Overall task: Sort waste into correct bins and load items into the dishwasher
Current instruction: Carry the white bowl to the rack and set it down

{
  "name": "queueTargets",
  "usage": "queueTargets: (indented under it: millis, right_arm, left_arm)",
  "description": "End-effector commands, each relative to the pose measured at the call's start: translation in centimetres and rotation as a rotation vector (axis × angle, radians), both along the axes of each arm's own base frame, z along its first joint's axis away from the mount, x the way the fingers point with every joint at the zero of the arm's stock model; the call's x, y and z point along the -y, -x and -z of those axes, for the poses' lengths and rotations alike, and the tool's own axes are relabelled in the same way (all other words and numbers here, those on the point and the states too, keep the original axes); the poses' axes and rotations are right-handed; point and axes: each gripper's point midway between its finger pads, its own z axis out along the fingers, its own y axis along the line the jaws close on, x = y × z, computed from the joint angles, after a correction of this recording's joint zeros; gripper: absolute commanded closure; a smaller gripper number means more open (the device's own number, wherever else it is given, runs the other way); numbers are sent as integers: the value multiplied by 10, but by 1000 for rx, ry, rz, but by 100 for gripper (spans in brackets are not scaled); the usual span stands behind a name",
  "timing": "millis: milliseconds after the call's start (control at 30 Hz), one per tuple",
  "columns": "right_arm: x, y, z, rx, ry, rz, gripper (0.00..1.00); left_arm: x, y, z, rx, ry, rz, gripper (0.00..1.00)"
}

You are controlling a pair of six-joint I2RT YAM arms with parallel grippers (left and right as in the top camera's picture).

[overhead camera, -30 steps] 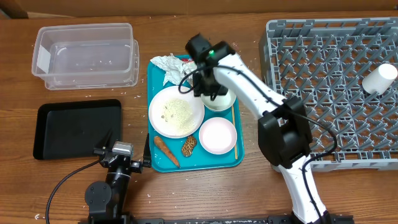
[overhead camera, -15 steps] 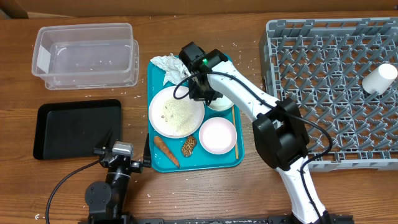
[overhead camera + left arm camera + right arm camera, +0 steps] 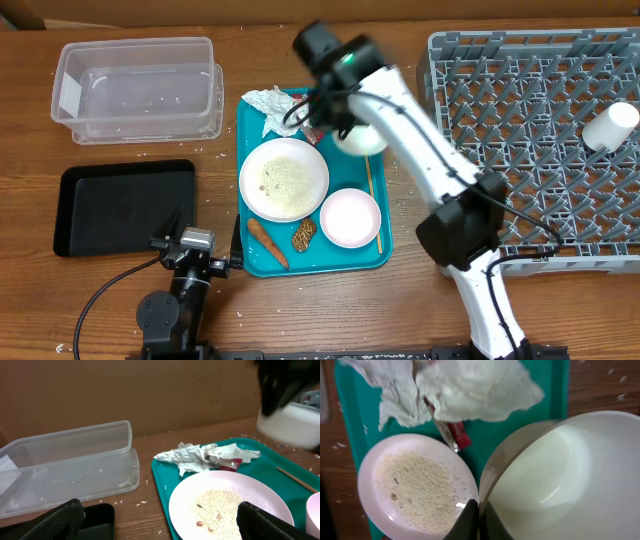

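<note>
Right arm (image 3: 420, 140): long glossy white shell links, joined by bulky black joint housings (image 3: 462, 230). Small green light (image 3: 347, 58) lit on the black wrist block. Thin black cable (image 3: 287, 118) loops beside the wrist.

Left arm (image 3: 185, 295): all black, rounded joints. Grey boxy module (image 3: 193, 239) on top, second black cable (image 3: 105, 283) running off it.

Left gripper (image 3: 159, 510): fingers (image 3: 55, 522) matte black, tapered.

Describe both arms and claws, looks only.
Right arm: white links, black joints, green light near the wrist, black cable alongside. Left arm: black, grey block on top, black cable trailing left. Left claw: black, tapered fingers. Right claw: dark, thin tips.
</note>
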Motion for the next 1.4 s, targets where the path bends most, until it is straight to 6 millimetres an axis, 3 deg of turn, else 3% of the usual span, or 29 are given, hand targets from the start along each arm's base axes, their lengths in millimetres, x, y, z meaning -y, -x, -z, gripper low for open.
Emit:
queueTargets:
  millis: [0,100,300,467,567,700,900,1000,1100,1367]
  right_arm:
    - [63,-32,-77,141,-91,86,96]
    - [101,-43,-100,144,-221,49,96]
    - [189,-60,-128,199,-653,-93,96]
    - [261,-69,-126,298,-896,-80,96]
    - [288,-72,-120,360,-1000,-72,96]
    - [309,-78,-107,432,-1107,-74,96]
    - [309,-89,-66,404,-1224,-26,96]
    - [313,-95,-45,358,-1212,49,96]
    - [330,-101,-21,295,-1105,194,96]
    - [369,-100,-30,339,-1069,276,91]
  left_arm:
    - [-3,0,1,2,-17,-14,0]
    - [-3,0,1,2,-17,-14,0]
    - [-3,0,1,2,-17,-14,0]
    - [-3,0,1,2,-17,-14,0]
    - [-3,0,1,2,-17,-14,0]
    - [-3,0,1,2,-17,-14,0]
    - [-3,0,1,2,-17,-14,0]
    - [-3,0,1,2,-17,-14,0]
    - [-3,0,1,2,-17,-14,0]
    - [-3,0,1,2,-17,-14,0]
